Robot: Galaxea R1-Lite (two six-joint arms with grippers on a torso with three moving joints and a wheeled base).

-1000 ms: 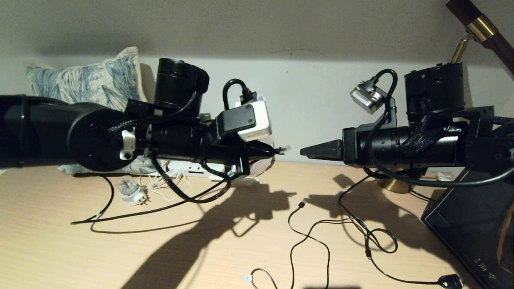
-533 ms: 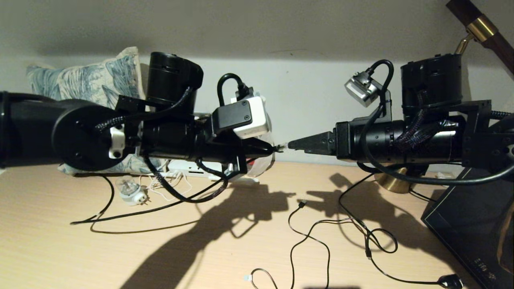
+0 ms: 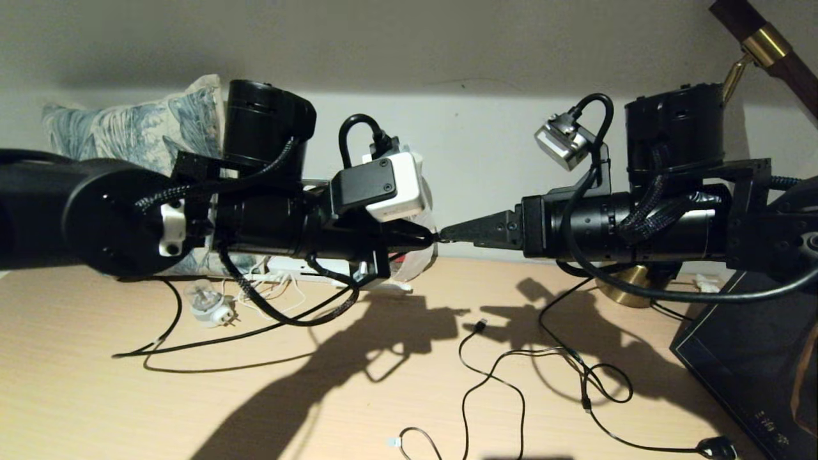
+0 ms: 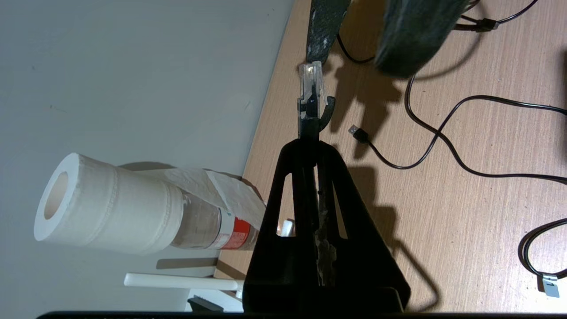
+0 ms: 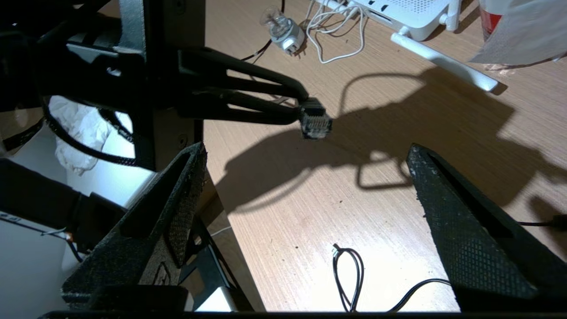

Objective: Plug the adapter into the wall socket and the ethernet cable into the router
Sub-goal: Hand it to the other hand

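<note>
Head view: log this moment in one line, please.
left gripper: shut on clear-tipped black ethernet cable | right gripper: open, facing connector | white router: unplugged

Pale wall [image 3: 486, 147] behind a light wooden tabletop [image 3: 358, 396], apparently lamp-lit.

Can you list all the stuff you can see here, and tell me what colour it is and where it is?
desk: one, light wood, under everything
pillow: one, blue and white, far left by the wall
router: one, white, at the back of the desk
travel plug: one, white and clear, left, in front of the router
paper roll: one, white, on a bottle beside the router
thin cables: a few, black, loose on the desk's middle and right
pronged plug: one, black, near right
ethernet cable: one, black with a clear end, held above the desk
left tool: one, black, shut on the ethernet cable
right tool: one, black, open, facing the cable's end
</note>
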